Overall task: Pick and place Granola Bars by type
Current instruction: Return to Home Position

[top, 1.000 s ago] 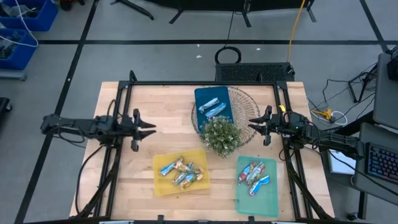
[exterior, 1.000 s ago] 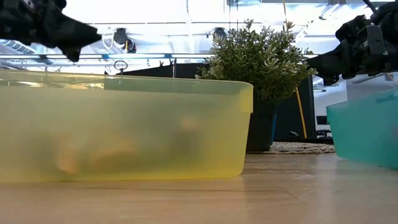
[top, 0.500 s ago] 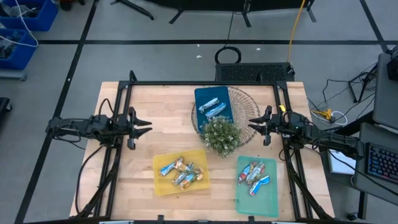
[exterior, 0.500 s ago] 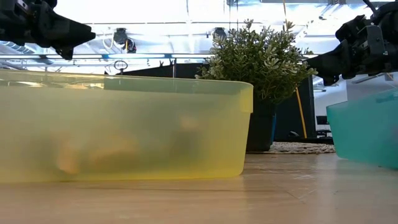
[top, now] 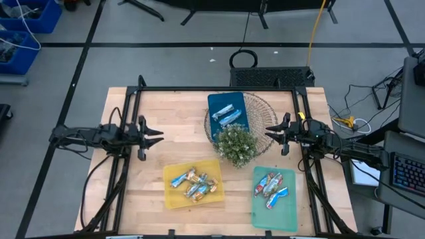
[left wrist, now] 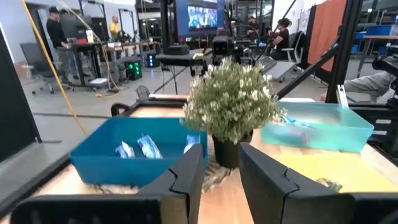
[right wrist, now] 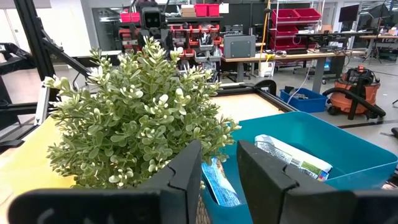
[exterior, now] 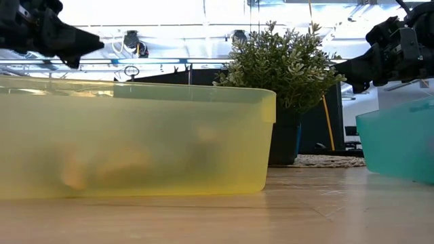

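From above: Granola Bars (top: 196, 184) seemingly all sorted. Gold-brown ones in the yellow bin (top: 169, 199), ahead and to one side of the left gripper (top: 158, 136); red-blue ones in the teal bin (top: 285, 216), off to the side of the right gripper (top: 269, 133); blue-silver ones in the blue bin (top: 239, 103), ahead of both. None loose on the table (top: 179, 113).

Table level: both grippers raised above the bins, carrying nothing.

Left wrist: fingers (left wrist: 189, 174) slightly spread, empty.

Right wrist: fingers (right wrist: 186, 168) parted too, plant (right wrist: 137, 118) straight ahead.

Probably only parking left.

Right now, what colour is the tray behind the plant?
The tray is dark blue; the high view shows it best.
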